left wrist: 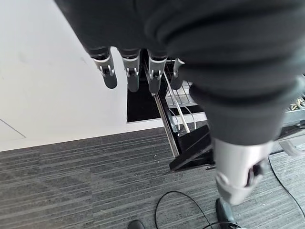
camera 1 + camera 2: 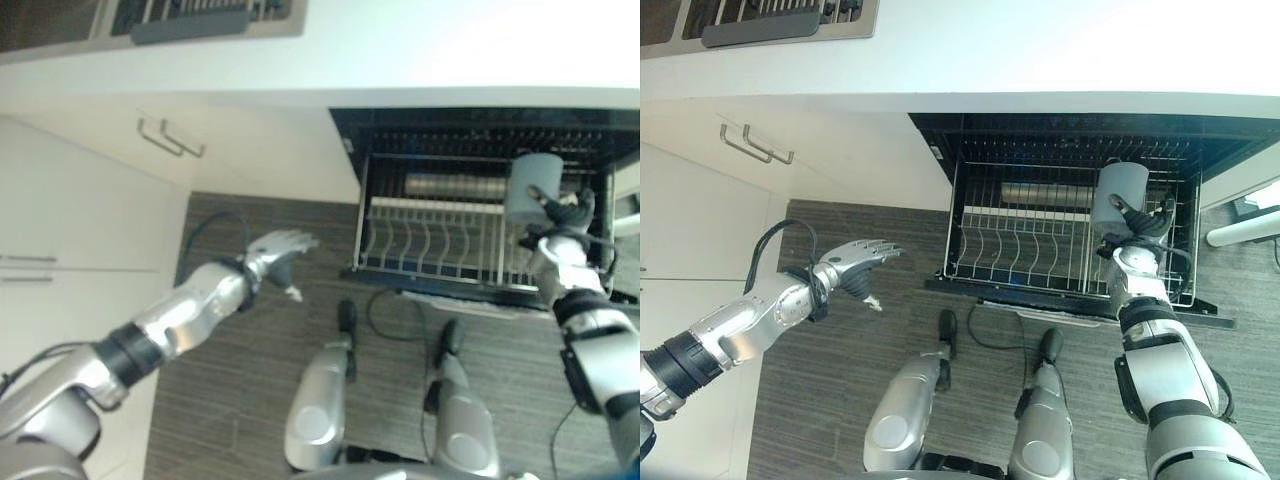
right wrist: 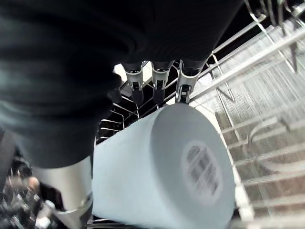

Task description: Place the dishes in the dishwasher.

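Right eye view: the right hand (image 2: 1137, 232) is open beside a pale grey cup (image 2: 1119, 198) tipped in the dishwasher rack (image 2: 1040, 262), while the left hand (image 2: 855, 262) hangs open.

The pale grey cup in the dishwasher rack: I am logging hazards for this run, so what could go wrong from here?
The right hand has let go of the pale grey cylindrical cup tilted in the pulled-out wire dishwasher rack. It might slip, or topple on the upright tines. The open left hand hangs too far away to catch it.

White cabinet doors (image 2: 840, 150) with handles (image 2: 755, 145) above grey, seemingly carpeted floor (image 2: 820, 400).
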{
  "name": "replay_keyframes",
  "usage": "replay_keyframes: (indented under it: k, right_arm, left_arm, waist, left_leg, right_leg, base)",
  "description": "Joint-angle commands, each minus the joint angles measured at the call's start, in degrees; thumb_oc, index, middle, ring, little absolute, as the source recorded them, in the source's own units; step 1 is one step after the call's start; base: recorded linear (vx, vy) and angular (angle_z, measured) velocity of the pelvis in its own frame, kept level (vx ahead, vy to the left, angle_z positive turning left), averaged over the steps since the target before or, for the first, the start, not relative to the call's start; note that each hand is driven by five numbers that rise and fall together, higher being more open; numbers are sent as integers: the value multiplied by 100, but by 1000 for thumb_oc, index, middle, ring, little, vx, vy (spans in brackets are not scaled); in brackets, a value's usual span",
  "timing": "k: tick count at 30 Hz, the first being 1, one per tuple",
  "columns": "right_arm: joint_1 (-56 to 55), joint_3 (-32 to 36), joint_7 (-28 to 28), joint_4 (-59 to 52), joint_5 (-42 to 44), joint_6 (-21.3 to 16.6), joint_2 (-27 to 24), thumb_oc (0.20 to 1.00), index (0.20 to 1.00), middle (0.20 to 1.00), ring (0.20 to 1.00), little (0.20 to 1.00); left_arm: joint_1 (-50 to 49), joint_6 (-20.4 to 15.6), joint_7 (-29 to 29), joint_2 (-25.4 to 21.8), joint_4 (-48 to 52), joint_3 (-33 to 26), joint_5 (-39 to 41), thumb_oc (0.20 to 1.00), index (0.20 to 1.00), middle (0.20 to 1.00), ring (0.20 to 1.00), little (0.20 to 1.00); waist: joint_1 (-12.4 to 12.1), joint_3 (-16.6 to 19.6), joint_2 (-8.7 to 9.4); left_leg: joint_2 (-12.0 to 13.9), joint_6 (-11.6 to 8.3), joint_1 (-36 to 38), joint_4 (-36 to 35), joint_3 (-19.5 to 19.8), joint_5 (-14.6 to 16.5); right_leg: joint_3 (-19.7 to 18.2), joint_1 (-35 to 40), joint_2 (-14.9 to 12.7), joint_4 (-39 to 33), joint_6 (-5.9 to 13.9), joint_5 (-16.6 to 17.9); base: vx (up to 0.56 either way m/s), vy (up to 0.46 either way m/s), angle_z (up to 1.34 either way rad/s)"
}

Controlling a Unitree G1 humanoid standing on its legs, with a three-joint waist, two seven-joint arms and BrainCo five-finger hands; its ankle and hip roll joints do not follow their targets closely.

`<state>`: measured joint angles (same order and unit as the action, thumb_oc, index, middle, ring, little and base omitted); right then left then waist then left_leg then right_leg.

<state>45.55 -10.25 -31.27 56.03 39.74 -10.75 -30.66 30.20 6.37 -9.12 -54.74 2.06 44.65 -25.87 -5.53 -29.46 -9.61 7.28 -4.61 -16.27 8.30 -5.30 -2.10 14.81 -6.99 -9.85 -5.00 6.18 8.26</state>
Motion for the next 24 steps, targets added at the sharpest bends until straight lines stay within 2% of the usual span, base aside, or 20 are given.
replay_keyframes:
  k: [1,5,7,8,12,15,20,22,24]
  right_arm:
    - [-453,182,-652,-945,153,-1001,226,1000,1000,1000,1000,1000]
    - [-1118,426,-1147,-2254,74,-1375,435,1000,1000,1000,1000,1000]
    - [-1856,533,-1795,-3397,-474,-1580,655,1000,1000,1000,1000,1000]
    - [-2302,602,-2090,-3988,-894,-1607,726,1000,1000,1000,1000,1000]
    - [-3048,702,-2363,-4786,-1547,-1602,767,1000,1000,1000,1000,1000]
    - [-3393,699,-2245,-5046,-1768,-1547,809,1000,1000,1000,1000,1000]
    - [-3872,581,-1645,-5600,-1762,-1318,771,1000,1000,1000,1000,1000]
    - [-4016,525,-1322,-5733,-1654,-1268,746,1000,1000,1000,1000,1000]
    - [-4103,452,-995,-5887,-1567,-1244,691,1000,1000,1000,1000,1000]
  left_arm:
    - [-495,142,60,-104,219,-197,-127,1000,1000,1000,1000,1000]
    - [-994,346,127,73,297,-432,-370,1000,1000,1000,1000,1000]
    - [-1367,535,196,222,151,-600,-512,1000,1000,1000,1000,1000]
    - [-1597,708,146,328,-11,-658,-652,1000,1000,1000,1000,1000]
    - [-2099,826,79,549,-285,-847,-902,1000,1000,1000,1000,1000]
    - [-2457,845,79,697,-550,-996,-1029,1000,1000,1000,1000,1000]
    - [-2919,1059,290,1139,-1308,-1229,-994,1000,1000,1000,1000,1000]
    - [-3017,1099,415,1366,-1680,-1328,-923,1000,1000,1000,1000,1000]
    - [-3099,1049,662,1665,-2173,-1432,-839,1000,1000,1000,1000,1000]
  waist:
    - [15,320,299]
    - [153,358,364]
    - [312,426,432]
    - [397,500,480]
    - [494,710,588]
    - [542,916,689]
    - [618,1335,904]
    - [638,1491,970]
    - [646,1670,1048]
  left_leg:
    - [574,-548,-974,648,42,-231]
    - [604,-534,-894,582,-31,-228]
    - [648,-535,-809,512,-109,-248]
    - [671,-527,-743,488,-138,-254]
    - [740,-519,-578,501,-220,-214]
    - [783,-519,-419,485,-285,-178]
    - [791,-466,0,449,-467,-26]
    - [719,-398,179,505,-549,120]
    - [583,-283,426,698,-620,404]
  right_leg:
    - [-409,827,-797,311,666,-760]
    - [-486,826,-787,290,667,-744]
    - [-562,833,-759,284,653,-745]
    - [-612,870,-736,281,656,-760]
    - [-637,987,-716,259,673,-773]
    - [-637,1099,-689,210,690,-769]
    - [-655,1280,-677,138,704,-728]
    - [-691,1314,-714,141,707,-683]
    - [-758,1382,-782,170,702,-607]
  base:
    - [25,70,-5]
    - [14,73,-15]
    - [46,125,-13]
    - [57,121,-22]
    - [62,70,-19]
    - [86,74,-15]
    - [81,169,-10]
    - [17,251,-23]
    - [-4,317,-19]
